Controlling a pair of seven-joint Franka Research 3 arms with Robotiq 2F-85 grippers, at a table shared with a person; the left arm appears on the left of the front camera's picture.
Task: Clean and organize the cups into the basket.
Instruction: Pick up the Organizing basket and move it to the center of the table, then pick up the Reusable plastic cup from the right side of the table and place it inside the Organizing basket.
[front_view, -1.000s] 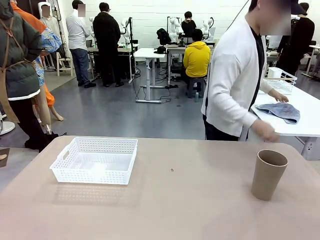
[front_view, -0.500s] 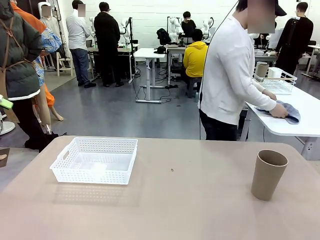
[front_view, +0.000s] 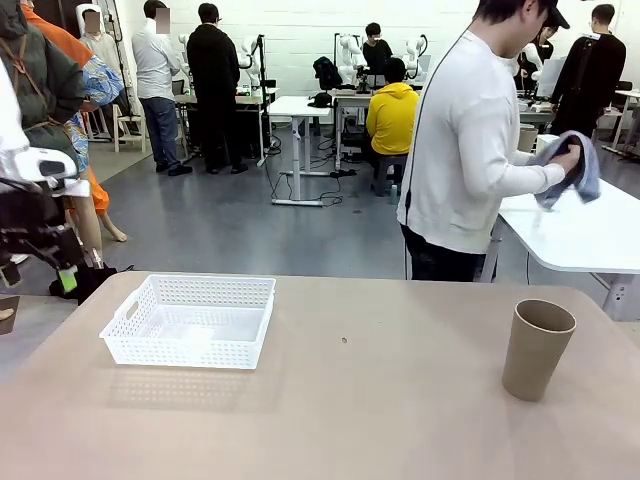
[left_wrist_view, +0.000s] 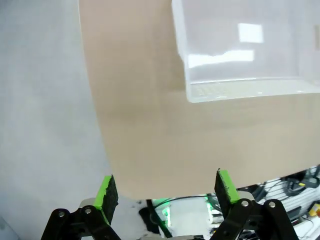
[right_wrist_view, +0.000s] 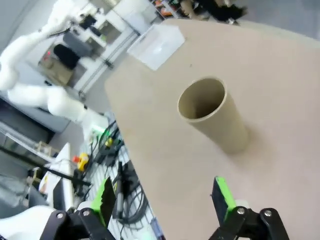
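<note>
- Cup (front_view: 538, 348): one plain brown paper cup stands upright, mouth up, at 3 o'clock on the tan table (front_view: 380, 420). It is well apart from the basket, and nothing touches it.
- Basket (front_view: 190, 320): the white perforated plastic basket sits flat at 10 o'clock on the same table. No cup lies in it.
- Left gripper (left_wrist_view: 166, 190): the jaws stand wide apart and hold nothing. In the left wrist view the green pads (left_wrist_view: 106, 192) hang above the table's edge, with the basket wall at 1 o'clock from them.
- Left arm (front_view: 30, 170): in the front view it enters at 9 o'clock, off the table's left end and clear of the basket.
- Right gripper (right_wrist_view: 164, 197): the jaws are spread wide and hold nothing. In the right wrist view the cup lies at 1 o'clock from the fingers, apart from them, and the basket lies beyond at 12 o'clock.
- Person (front_view: 470, 150): stands at 1 o'clock behind the table, turned toward a white side table (front_view: 570, 225).
- Cloth (front_view: 578, 165): the person's hand (front_view: 566, 160) holds a blue-grey cloth raised above the side table.
</note>
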